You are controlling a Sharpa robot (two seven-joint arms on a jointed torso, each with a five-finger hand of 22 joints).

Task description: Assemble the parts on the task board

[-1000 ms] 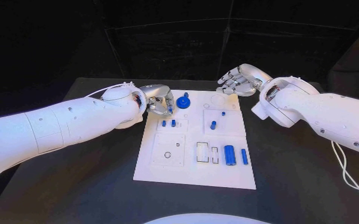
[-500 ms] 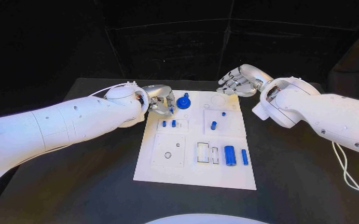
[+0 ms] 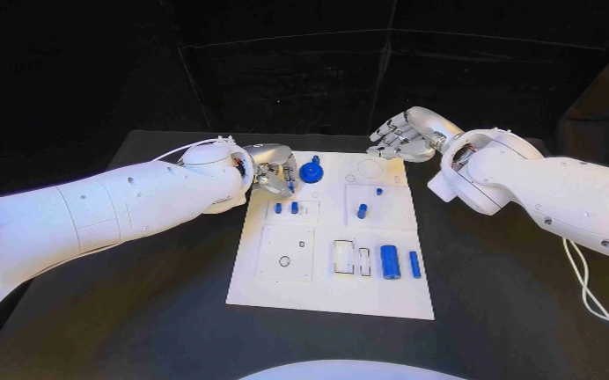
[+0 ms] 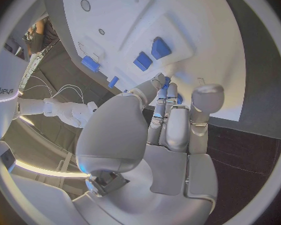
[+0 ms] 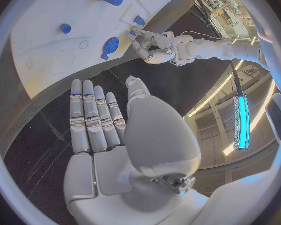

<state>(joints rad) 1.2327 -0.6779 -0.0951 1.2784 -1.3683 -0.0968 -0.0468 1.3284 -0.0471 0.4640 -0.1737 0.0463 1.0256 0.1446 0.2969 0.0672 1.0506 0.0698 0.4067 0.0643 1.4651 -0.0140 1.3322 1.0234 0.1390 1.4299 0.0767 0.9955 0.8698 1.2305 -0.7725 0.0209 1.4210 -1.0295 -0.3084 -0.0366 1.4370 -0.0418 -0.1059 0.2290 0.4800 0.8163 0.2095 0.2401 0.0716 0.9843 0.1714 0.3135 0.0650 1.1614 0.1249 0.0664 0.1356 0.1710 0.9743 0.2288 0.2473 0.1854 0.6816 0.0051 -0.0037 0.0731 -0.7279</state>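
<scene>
Head view: left robot hand pinches a small blue part (partly hidden); right robot hand spread, holding nothing.

Saw task board as smooth matt white plate, plastic by look. Blue parts looked like smooth plastic, slight sheen on cylinder. Table read as matt black, faintly textured. Left hand showed brushed silver metal with soft shine; I noted same satin metallic finish on right hand. Both arms wore glossy white plastic shells.
</scene>
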